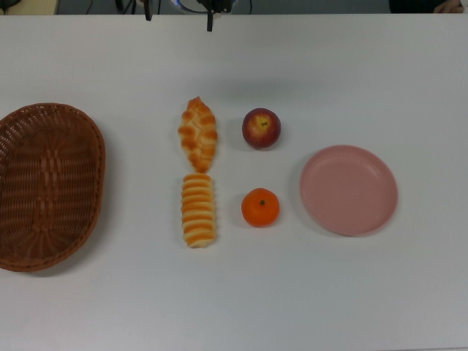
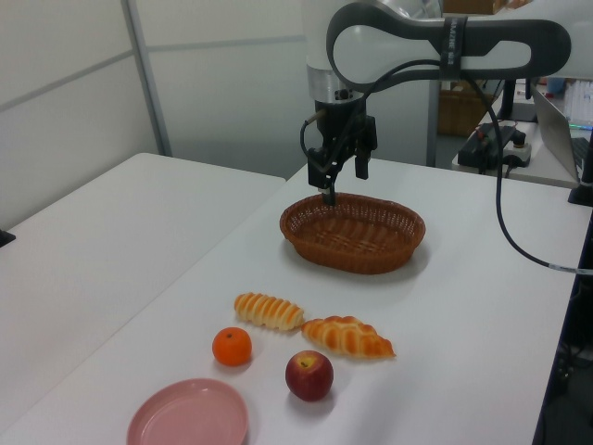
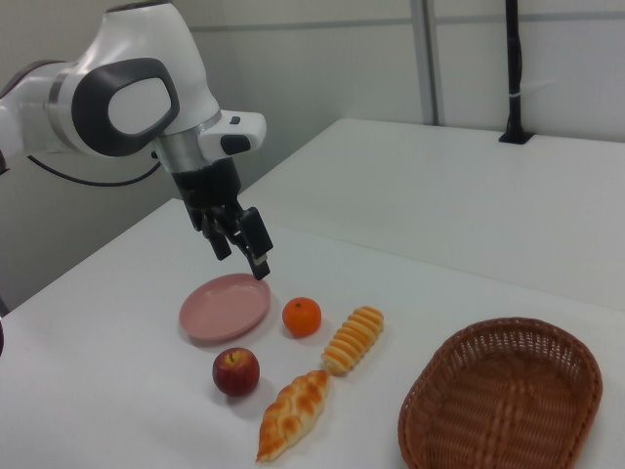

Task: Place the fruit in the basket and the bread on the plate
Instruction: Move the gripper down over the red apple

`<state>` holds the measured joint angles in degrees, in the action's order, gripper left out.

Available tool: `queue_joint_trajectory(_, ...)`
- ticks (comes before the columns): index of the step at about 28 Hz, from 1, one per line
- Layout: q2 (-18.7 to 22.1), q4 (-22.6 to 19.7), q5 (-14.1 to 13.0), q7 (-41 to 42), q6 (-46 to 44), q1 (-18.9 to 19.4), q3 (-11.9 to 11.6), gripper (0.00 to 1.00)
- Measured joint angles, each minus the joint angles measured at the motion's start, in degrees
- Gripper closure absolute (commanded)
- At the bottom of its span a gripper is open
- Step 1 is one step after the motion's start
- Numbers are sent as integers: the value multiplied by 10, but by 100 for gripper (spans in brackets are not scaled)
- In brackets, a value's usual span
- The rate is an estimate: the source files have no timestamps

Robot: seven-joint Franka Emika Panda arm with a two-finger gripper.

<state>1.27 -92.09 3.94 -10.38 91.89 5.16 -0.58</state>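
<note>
On the white table a dark red apple (image 1: pixel 261 128) (image 2: pixel 309 375) (image 3: pixel 235 371) and an orange tangerine (image 1: pixel 260 207) (image 2: pixel 232 346) (image 3: pixel 302 316) lie between the bread and the empty pink plate (image 1: pixel 349 190) (image 2: pixel 188 414) (image 3: pixel 225 306). The braided pastry (image 1: pixel 197 134) (image 2: pixel 347 336) (image 3: pixel 293 413) and the ribbed roll (image 1: pixel 198 210) (image 2: pixel 269 311) (image 3: pixel 354 339) lie end to end. The wicker basket (image 1: pixel 47 183) (image 2: pixel 352 232) (image 3: pixel 503 401) stands empty at the top view's left. My gripper (image 2: pixel 345 180) (image 3: pixel 241 254) hangs open and empty, well above the table and touching nothing.
A second white table (image 2: pixel 83 250) stands at the left view's left, across a gap. Behind the arm in the left view are a cable (image 2: pixel 519 241), a power strip (image 2: pixel 496 144) and a laptop (image 2: pixel 561 120). A black post (image 3: pixel 513 68) stands on the far table in the right view.
</note>
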Motion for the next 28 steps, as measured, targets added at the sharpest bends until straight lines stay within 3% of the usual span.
queue_joint_trajectory(8, -14, 0, -27, -50, 0, 4, 6, 0)
queue_joint_trajectory(14, -44, 0, -28, -52, 1, 12, 14, 0)
queue_joint_trajectory(18, -73, -11, 0, -52, 51, 29, 26, 0)
queue_joint_trajectory(22, -93, -68, 42, -65, 151, 54, 45, 0)
queue_joint_trajectory(28, -99, -131, 53, -84, 206, 69, 55, 0)
